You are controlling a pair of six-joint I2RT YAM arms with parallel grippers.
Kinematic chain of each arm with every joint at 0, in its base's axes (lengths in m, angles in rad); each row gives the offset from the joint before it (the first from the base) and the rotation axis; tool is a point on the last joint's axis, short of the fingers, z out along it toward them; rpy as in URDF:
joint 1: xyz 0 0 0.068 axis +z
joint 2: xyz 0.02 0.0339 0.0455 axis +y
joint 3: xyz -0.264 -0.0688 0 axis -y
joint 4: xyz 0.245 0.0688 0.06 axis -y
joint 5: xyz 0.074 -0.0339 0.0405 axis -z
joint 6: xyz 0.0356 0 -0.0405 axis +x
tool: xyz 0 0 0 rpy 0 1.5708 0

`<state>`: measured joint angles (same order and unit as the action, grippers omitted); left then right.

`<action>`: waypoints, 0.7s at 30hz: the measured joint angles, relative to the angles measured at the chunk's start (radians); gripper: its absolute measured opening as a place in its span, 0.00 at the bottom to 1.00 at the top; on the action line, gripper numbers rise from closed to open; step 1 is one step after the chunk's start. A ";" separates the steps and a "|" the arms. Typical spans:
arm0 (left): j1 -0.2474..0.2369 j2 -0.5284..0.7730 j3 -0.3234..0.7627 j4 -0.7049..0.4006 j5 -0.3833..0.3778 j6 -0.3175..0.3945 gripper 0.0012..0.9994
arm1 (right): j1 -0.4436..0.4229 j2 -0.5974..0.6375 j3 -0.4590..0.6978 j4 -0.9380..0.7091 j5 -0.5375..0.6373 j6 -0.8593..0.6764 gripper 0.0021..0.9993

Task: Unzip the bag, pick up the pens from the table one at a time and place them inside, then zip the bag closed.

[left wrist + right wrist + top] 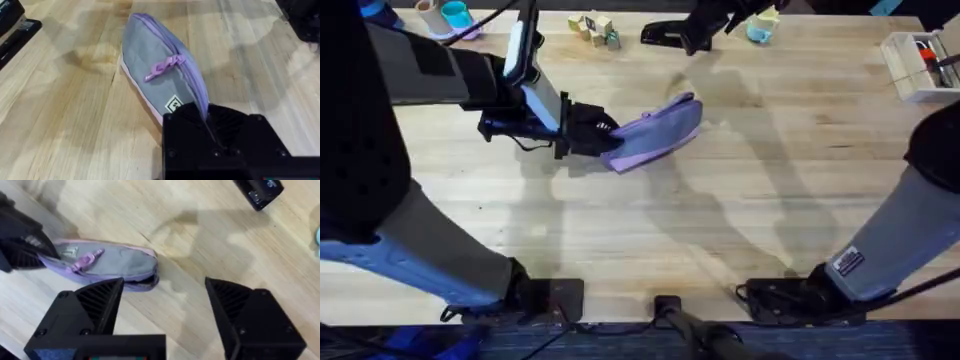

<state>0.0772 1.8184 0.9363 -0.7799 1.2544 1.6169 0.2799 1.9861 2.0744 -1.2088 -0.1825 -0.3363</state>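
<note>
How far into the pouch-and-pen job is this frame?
Early. The left gripper is shut on one end of the lilac pouch, holding it off the table. The zip pull sits mid-zip. The right gripper hangs open above. Unzipping, loading pens and rezipping remain.

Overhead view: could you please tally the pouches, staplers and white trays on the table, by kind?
Lilac pouch: 1
Black stapler: 1
White tray: 1
Total: 3
</note>
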 joint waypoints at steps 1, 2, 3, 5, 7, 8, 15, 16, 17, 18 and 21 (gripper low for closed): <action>0.000 0.000 0.000 0.000 0.000 0.000 0.04 | 0.001 -0.001 0.000 0.003 0.000 0.016 0.99; 0.000 0.000 0.000 0.000 0.000 0.000 0.04 | 0.003 -0.001 0.000 0.004 0.000 0.030 1.00; 0.000 0.000 0.000 0.000 0.000 0.000 0.04 | 0.006 -0.001 0.000 0.004 0.001 0.045 1.00; 0.000 0.000 0.000 0.000 0.000 0.000 0.04 | 0.017 -0.001 0.001 0.004 0.002 0.064 1.00; 0.000 0.000 0.000 0.000 0.000 0.000 0.04 | 0.034 -0.001 0.000 0.004 0.003 0.077 1.00; 0.000 0.000 0.000 0.000 0.000 0.000 0.04 | 0.045 -0.001 0.001 0.004 0.003 0.081 1.00; 0.000 0.000 0.000 0.003 0.010 0.002 0.50 | 0.111 -0.001 0.000 0.046 0.003 0.094 1.00; 0.000 0.000 0.000 0.004 0.010 0.002 0.67 | 0.118 -0.001 0.000 0.053 0.002 0.095 1.00; 0.000 0.000 0.000 0.004 0.012 0.002 0.83 | 0.124 -0.001 0.000 0.058 0.002 0.097 1.00; 0.000 0.000 0.000 0.005 0.011 -0.002 0.95 | 0.127 -0.001 0.000 0.061 0.002 0.097 1.00; 0.000 0.000 0.000 0.009 0.013 0.000 0.99 | 0.130 -0.001 0.000 0.067 0.002 0.097 1.00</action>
<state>0.0772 1.8183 0.9360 -0.7706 1.2671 1.6169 0.4095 1.9854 2.0747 -1.1419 -0.1802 -0.2390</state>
